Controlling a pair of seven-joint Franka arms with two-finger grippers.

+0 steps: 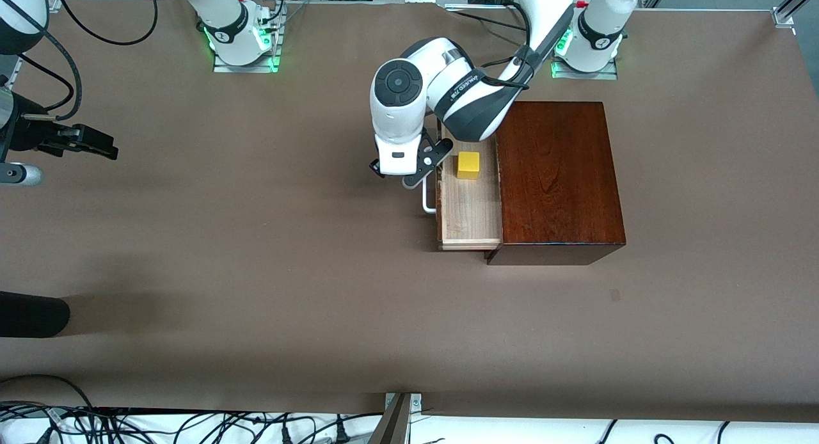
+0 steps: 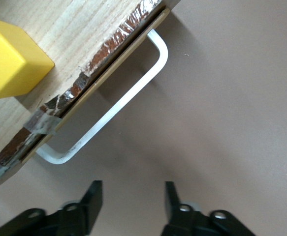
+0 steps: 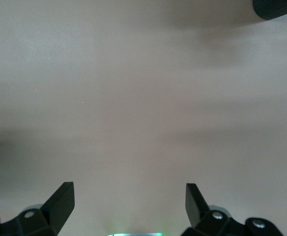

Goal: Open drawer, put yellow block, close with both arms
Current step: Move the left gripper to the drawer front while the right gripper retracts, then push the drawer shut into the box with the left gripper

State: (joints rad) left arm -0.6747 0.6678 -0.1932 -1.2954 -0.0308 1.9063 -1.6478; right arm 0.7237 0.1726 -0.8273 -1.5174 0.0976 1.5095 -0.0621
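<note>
Brown desk (image 1: 256,290) is bare in the strip nearest the front camera; next up sits the wooden box (image 1: 560,175) with the drawer (image 1: 470,207) pulled out toward the right arm's end; yellow block (image 1: 468,165) already sits in the tray, so opening and placing look done, closing is what's left.

Left end effector (image 1: 409,169) is released, fingers (image 2: 95,196) spread with nothing between them; it hangs just outside the white handle (image 2: 109,115), not touching it; drawer front and block lie just past the handle from it, block close by in the tray end nearest it.

Right end effector (image 1: 83,140) waits released and empty over bare desk, well apart from the box.

Drawer's long axis runs along the box face, roughly toward and away from the front camera; its front and handle face the right arm's end; slide direction is crosswise to that axis, into the box; block is a cube, no long axis.
</note>
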